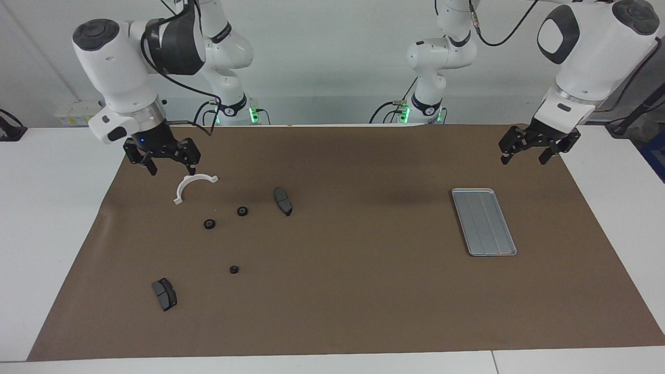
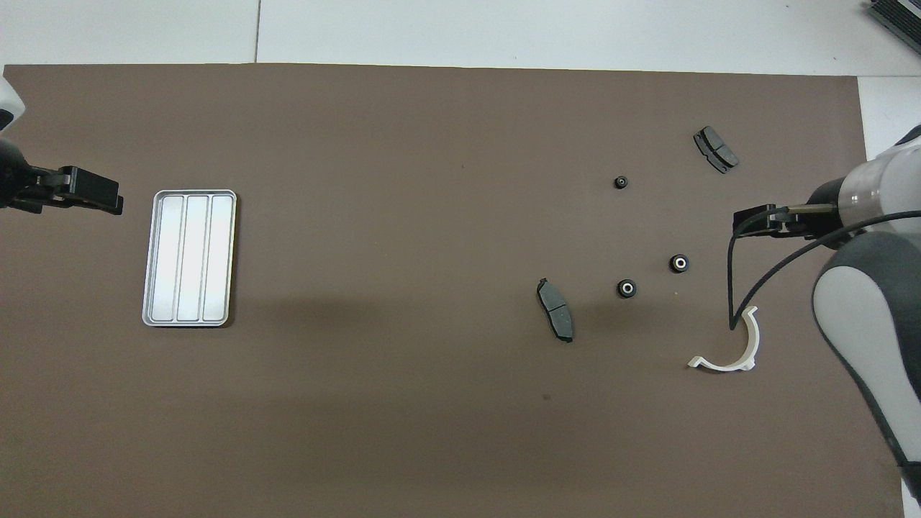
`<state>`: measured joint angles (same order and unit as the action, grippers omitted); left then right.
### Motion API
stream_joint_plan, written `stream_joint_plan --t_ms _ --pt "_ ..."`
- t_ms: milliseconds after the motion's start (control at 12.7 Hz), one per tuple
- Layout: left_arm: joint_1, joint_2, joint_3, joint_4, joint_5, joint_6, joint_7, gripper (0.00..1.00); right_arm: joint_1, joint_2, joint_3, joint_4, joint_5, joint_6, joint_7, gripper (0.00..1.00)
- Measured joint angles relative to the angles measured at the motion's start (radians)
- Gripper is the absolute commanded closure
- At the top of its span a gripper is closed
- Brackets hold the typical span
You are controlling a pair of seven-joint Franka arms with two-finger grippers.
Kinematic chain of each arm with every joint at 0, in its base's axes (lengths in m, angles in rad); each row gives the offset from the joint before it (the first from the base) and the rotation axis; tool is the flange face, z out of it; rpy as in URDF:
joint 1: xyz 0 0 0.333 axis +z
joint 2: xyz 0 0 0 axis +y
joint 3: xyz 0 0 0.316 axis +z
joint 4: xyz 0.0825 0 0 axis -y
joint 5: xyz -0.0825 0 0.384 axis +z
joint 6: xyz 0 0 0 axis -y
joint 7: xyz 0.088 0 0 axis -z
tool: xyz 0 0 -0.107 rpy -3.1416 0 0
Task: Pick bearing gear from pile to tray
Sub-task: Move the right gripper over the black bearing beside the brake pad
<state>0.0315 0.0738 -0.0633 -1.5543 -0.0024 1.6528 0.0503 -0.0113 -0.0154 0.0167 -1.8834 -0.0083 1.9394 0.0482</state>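
Observation:
The pile lies loose on the brown mat toward the right arm's end. It has a white curved bracket [image 1: 193,184] [image 2: 734,352], two dark grey brake-pad pieces [image 1: 283,201] [image 1: 164,294] and three small black round gears [image 1: 209,224] [image 1: 242,211] [image 1: 234,269]. In the overhead view the gears show with pale centres [image 2: 678,263] [image 2: 627,288] [image 2: 621,182]. My right gripper [image 1: 172,169] [image 2: 741,223] hangs open and empty over the mat beside the bracket. The silver ridged tray [image 1: 483,221] [image 2: 189,257] lies empty toward the left arm's end. My left gripper [image 1: 524,157] [image 2: 108,201] hangs open and empty over the mat's edge beside the tray.
The brown mat [image 1: 363,291] covers most of the white table [image 1: 52,208]. One brake pad [image 2: 555,309] lies nearest the table's middle, the other [image 2: 715,149] farthest from the robots. A black cable [image 2: 763,273] loops from the right arm over the bracket.

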Motion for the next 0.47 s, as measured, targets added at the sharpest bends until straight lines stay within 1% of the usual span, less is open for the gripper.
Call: stream_joint_plan --t_ms 158,315,473 --pt "0.000 0.000 0.000 -0.003 0.000 0.000 0.000 0.00 -0.002 0.018 0.000 -0.068 0.000 0.085 -0.015 0.00" --pt "0.000 0.000 0.001 -0.005 0.000 0.000 0.000 0.00 -0.009 0.044 -0.002 -0.110 0.000 0.143 -0.042 0.00" --pt "0.000 0.000 0.001 -0.006 0.000 0.000 0.000 0.00 -0.010 0.080 -0.005 -0.154 0.000 0.234 -0.052 0.00"
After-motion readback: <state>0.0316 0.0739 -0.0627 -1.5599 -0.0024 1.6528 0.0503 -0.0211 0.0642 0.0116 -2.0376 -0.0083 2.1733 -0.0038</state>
